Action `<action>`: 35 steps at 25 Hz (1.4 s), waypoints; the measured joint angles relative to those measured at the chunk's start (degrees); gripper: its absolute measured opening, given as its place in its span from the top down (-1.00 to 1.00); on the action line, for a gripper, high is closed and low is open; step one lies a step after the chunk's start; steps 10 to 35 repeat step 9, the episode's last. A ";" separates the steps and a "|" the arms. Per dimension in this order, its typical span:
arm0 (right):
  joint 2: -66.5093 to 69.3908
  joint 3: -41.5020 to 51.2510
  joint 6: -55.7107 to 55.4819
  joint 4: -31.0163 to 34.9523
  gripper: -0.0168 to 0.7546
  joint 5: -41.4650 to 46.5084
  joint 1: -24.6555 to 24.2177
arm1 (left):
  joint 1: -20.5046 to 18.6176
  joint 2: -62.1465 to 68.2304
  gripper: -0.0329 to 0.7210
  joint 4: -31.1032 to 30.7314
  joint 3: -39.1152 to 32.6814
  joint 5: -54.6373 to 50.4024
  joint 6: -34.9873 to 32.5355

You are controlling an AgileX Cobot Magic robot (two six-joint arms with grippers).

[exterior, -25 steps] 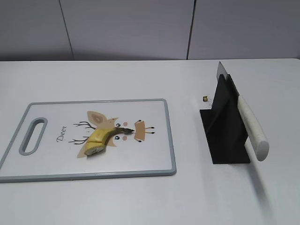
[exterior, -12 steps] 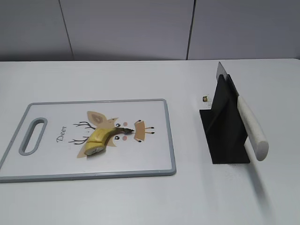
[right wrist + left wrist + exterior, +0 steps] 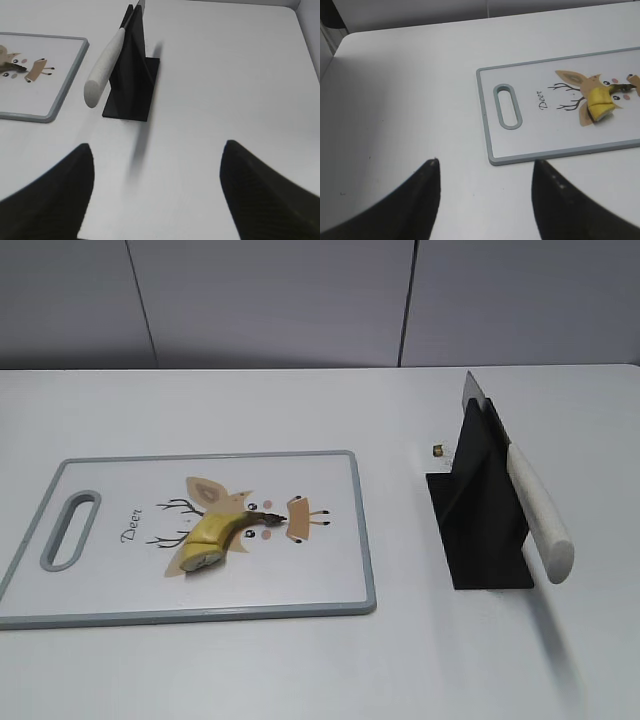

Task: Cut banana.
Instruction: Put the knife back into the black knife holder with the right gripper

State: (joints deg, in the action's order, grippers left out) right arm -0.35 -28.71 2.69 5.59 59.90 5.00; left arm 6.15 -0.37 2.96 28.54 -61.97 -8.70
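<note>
The left gripper [image 3: 485, 197] hangs over bare table [image 3: 410, 100] at the near left, its two dark fingers [image 3: 417, 200] spread wide apart with nothing between them. The right gripper [image 3: 155, 195] is likewise spread wide and empty above the table on the near right side, its fingers [image 3: 50, 195] framing the lower corners of the right wrist view. Neither gripper shows in the exterior view.

Beyond the left gripper lies the cutting board [image 3: 490, 130], white with a grey rim and a slotted handle [image 3: 507, 106] at its left end. On it rests the banana [image 3: 213, 536], a short yellow stub lying over the deer print [image 3: 225, 505], its dark stem tip pointing right and its pale cut end towards the near left. It lies near the middle of the board, well apart from both grippers.

Beyond the right gripper stands a black knife stand [image 3: 132, 75], to the right of the board. A knife [image 3: 535, 510] sits in it, with its white handle sticking out towards the near side and the blade tip showing at the far end. A tiny dark object [image 3: 438, 450] lies on the table just left of the stand's far edge.

Compared with the exterior views from a second and half a second ago, nothing has shifted: board, banana, stand and knife sit in the same places.
</note>
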 joint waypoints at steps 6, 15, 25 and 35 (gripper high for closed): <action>0.00 0.00 0.00 0.00 -0.58 0.00 -0.07 | 0.00 0.00 -0.58 0.00 0.00 0.00 0.00; 0.00 0.00 0.00 0.00 -0.58 0.00 -0.07 | 0.00 0.00 -0.58 0.00 0.00 0.00 0.00; 0.00 0.00 0.00 0.00 -0.58 0.00 -0.07 | 0.00 0.00 -0.58 0.00 0.00 0.00 0.00; 0.00 0.00 0.00 0.00 -0.58 0.00 -0.07 | 0.00 0.00 -0.58 0.00 0.00 0.00 0.00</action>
